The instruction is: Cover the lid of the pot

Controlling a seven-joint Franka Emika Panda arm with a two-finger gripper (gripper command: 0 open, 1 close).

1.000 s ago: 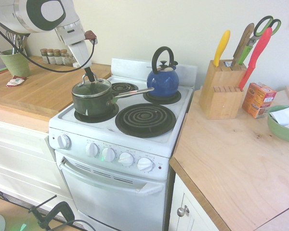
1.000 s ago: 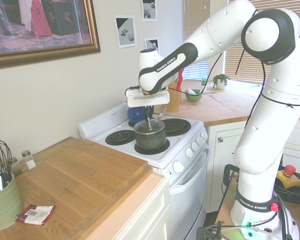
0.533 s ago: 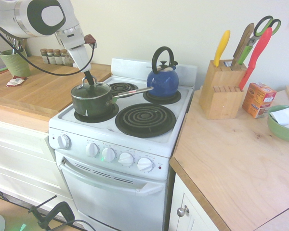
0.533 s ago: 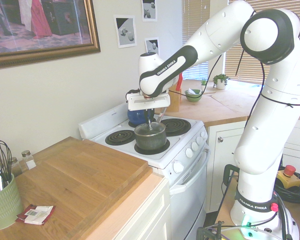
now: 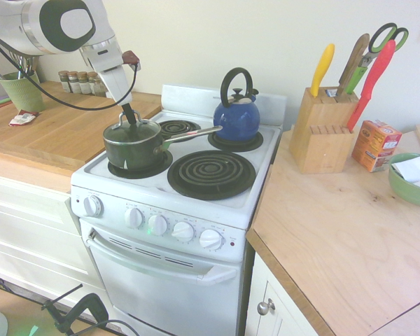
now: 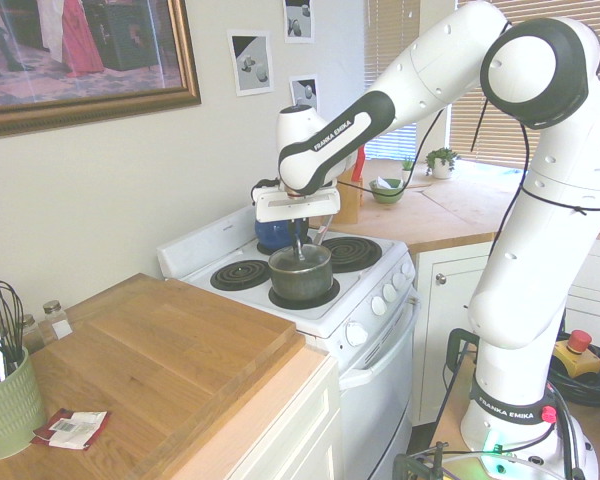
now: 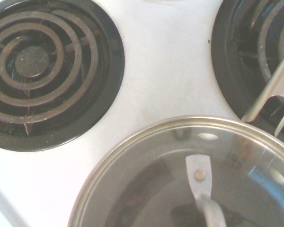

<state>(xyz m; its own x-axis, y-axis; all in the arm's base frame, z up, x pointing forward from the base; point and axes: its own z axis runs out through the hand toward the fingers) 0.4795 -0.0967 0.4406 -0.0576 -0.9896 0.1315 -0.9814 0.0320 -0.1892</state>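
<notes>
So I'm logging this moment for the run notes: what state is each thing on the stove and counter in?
Lid: seated level on the pot.
Pot: covered, on the front left burner.
End effector: down at the lid's handle, grip unclear.
Kettle: upright on a back burner.
Knife block: upright, tools slotted in.
Green bowl: upright, holding white paper.

In your wrist view the lid (image 7: 189, 175) is cut off by the frame edge, and only a short stretch of the pot's handle (image 7: 274, 92) shows. The gripper (image 5: 129, 114) fingertips are too small to judge. The scissors (image 5: 385, 38) are partly sheathed in the knife block (image 5: 322, 133).
</notes>
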